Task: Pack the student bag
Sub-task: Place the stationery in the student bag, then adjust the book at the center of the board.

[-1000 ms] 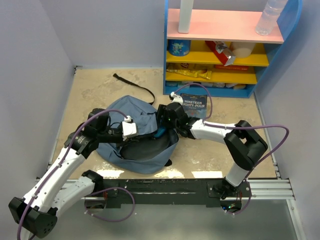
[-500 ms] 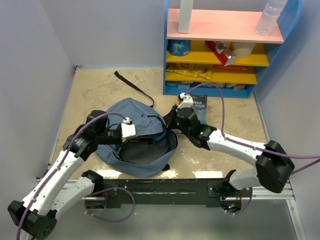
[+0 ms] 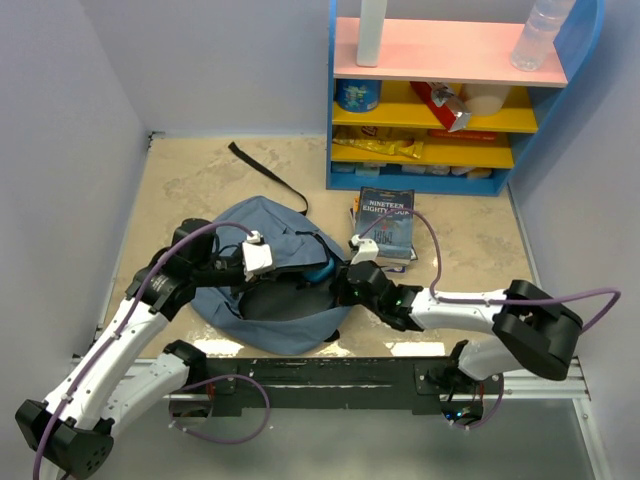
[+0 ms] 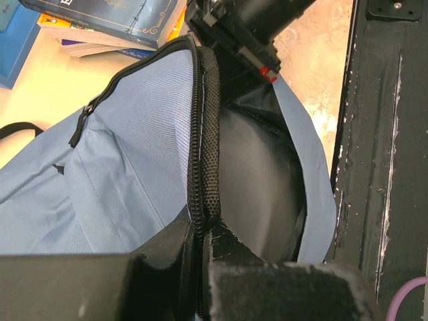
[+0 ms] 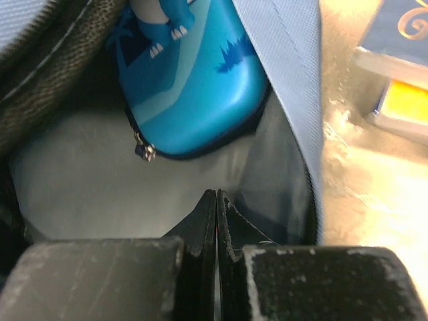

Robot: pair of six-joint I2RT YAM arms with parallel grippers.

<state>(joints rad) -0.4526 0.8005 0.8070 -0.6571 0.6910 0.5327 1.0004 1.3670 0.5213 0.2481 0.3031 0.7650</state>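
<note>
**Top view.** The bag [image 3: 262, 228] lies at centre-left of the frame, opening towards the lower edge and dark lining exposed. The left gripper [image 3: 284, 266] sits at the upper rim of the opening. The right gripper [image 3: 341, 284] is at the right end of the opening, just below a blue case [image 3: 318, 270] that shows inside the rim. A stack of books [image 3: 387, 218] lies right of the bag, near it but apart. A shelf [image 3: 452, 50] occupies the upper right. A black strap [image 3: 266, 172] trails from the bag towards the upper left.

**Left wrist view.** The left gripper [image 4: 201, 231], at bottom centre, is clenched on the bag's [image 4: 134, 154] zipped rim, which runs up between the fingers. The grey lining fills the middle of the frame. The right gripper [image 4: 235, 41] is at top centre, at the far end of the opening. The books [image 4: 110, 17] are at upper left. A black rail [image 4: 384, 134] runs down the right edge.

**Right wrist view.** The right gripper [image 5: 216, 198], at bottom centre, has its fingers pressed together. Nothing shows between them, and the tips are inside the bag [image 5: 284, 73] near the lining. The case [image 5: 194, 80] lies just above, its zip pull hanging at the left. The books [image 5: 398, 60] are at upper right, outside the bag.
</note>
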